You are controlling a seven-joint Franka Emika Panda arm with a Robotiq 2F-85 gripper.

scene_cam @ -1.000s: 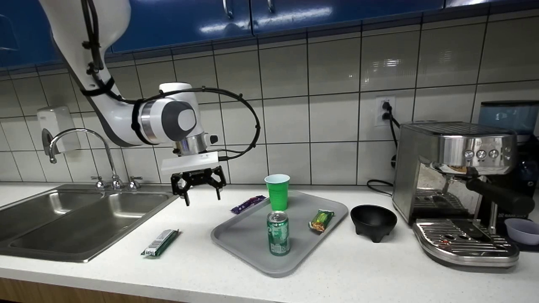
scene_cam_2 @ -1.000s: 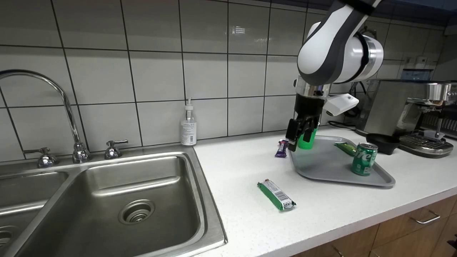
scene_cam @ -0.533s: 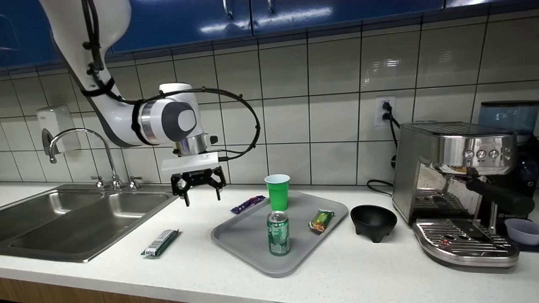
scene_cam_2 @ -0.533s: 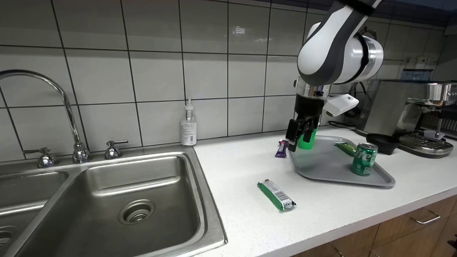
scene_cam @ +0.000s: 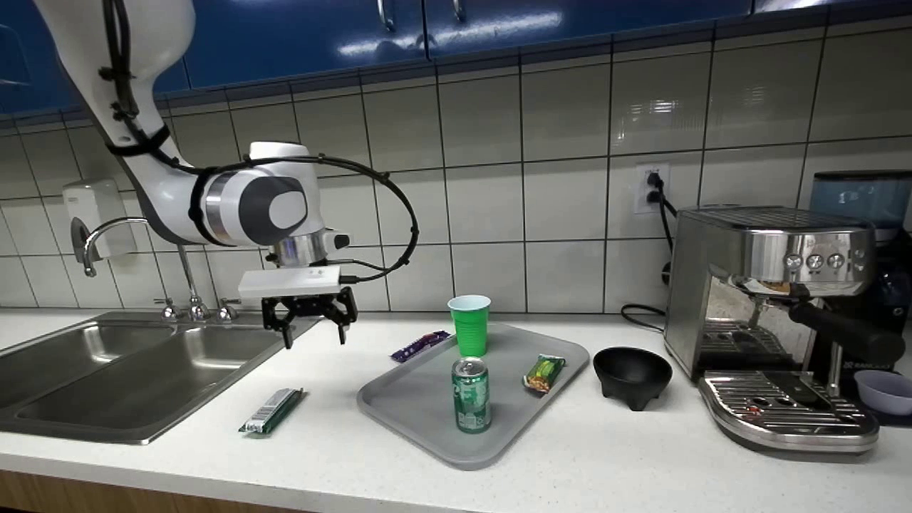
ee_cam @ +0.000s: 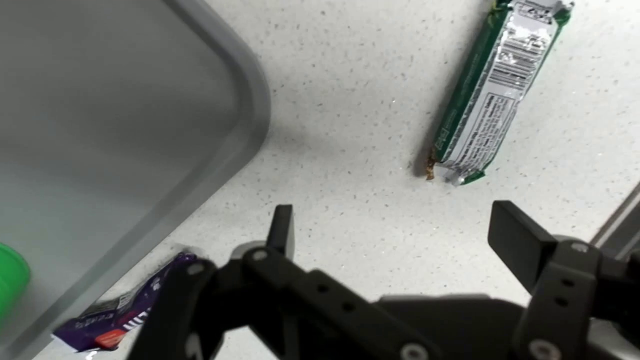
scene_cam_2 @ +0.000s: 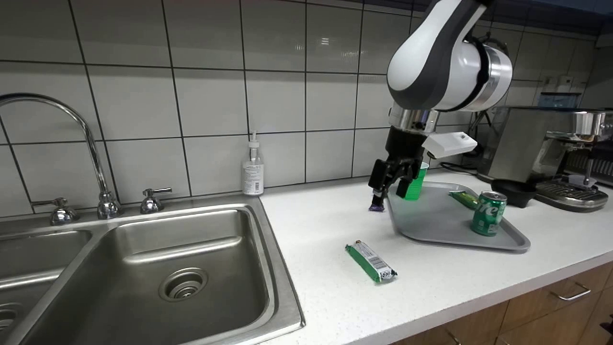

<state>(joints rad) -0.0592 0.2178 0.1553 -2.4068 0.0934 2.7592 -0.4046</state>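
Green snack bar (ee_cam: 485,100), on table (ee_cam: 340,115), at 1 o'clock in wrist view from raised end effector (ee_cam: 399,235), spread wide, nothing held. Seemingly approach stage; for a grasp, shift toward 1 o'clock, descent required.

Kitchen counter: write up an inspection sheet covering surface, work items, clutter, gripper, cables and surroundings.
Surface: white speckled counter, grey tray resting on it.
Work items: green-wrapped bar lying on the counter; purple-wrapped bar beside the tray; neither held.
Clutter: on the tray, upright green cup and green can, plus a green packet; black bowl beside it.
Gripper: open, above the counter, holding nothing.
Cables: black cable looping off the arm; black plugs in the wall outlet.
Surroundings: sink, espresso machine, soap bottle.
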